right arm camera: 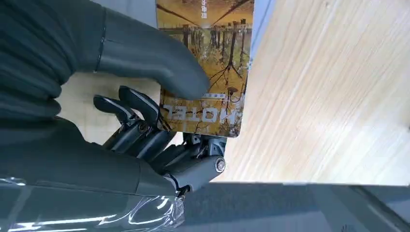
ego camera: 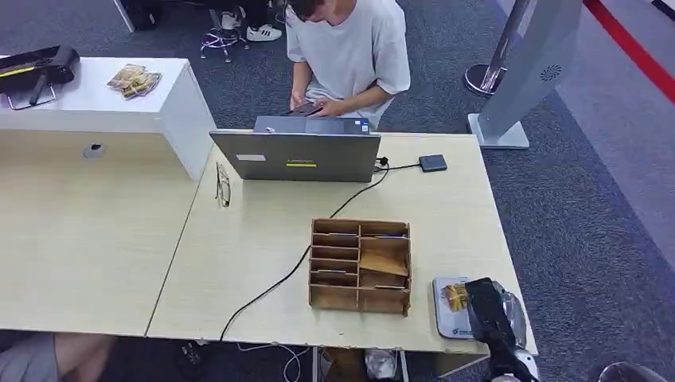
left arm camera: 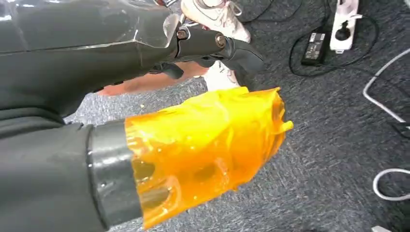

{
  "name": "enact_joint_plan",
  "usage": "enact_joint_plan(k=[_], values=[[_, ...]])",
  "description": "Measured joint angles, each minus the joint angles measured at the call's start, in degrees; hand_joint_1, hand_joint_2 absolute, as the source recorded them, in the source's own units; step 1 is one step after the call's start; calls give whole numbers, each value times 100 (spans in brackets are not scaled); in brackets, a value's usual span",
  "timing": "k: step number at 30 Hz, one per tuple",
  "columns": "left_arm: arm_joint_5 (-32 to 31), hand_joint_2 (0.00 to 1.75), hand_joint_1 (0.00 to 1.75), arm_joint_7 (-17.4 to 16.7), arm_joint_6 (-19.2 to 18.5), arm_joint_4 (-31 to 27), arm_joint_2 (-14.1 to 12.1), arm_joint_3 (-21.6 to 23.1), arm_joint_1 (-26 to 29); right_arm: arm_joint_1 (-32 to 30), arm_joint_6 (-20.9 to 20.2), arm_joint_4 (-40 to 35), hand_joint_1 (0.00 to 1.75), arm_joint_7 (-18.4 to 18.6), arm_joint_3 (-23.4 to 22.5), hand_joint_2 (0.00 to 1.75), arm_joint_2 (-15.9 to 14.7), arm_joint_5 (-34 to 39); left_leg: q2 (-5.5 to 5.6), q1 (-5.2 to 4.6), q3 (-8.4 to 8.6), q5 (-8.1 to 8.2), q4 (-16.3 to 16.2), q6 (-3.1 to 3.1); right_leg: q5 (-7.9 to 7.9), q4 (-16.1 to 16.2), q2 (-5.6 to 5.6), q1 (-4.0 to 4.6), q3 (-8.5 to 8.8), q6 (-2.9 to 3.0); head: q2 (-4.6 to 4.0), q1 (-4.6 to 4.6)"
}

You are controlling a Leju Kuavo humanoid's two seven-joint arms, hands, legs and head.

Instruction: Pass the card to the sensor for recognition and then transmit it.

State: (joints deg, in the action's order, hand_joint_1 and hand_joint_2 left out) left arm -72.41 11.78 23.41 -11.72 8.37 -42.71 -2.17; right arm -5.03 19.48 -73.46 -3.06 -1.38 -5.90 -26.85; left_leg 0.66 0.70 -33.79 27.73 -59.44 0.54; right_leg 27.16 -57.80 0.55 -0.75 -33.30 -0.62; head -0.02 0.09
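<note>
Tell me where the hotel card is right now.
The hotel card is pinched in the right hand, at the table's near right corner over the grey sensor pad, right of the wooden organizer.

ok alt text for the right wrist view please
The robot's grey right hand pinches a yellow-brown hotel key card printed with bare trees between thumb and dark fingers, above a pale wooden tabletop near its edge.

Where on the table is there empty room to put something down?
Bare wood lies between the wooden compartment box and the grey laptop, and across the left tabletop beside the folded glasses. It is crowded at the near right corner, where the right hand holds the yellow card over the grey sensor pad.
</note>
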Motion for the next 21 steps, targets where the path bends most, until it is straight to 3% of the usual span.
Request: enact_joint_plan(k=[6, 21], values=[[0, 0, 0, -13, 0, 0, 0, 0, 1, 164, 336, 258, 175, 153, 111, 175, 2, -432, 0, 0, 2, 0, 0, 0, 0, 0, 0, 0, 3, 0, 0, 0], [15, 0, 0, -88, -26, 0, 2, -4, 1, 376, 332, 546, 175, 415, 362, 175, 77, -983, -2, 1, 19, 0, 0, 0, 0, 0, 3, 1, 16, 0, 0, 0]])
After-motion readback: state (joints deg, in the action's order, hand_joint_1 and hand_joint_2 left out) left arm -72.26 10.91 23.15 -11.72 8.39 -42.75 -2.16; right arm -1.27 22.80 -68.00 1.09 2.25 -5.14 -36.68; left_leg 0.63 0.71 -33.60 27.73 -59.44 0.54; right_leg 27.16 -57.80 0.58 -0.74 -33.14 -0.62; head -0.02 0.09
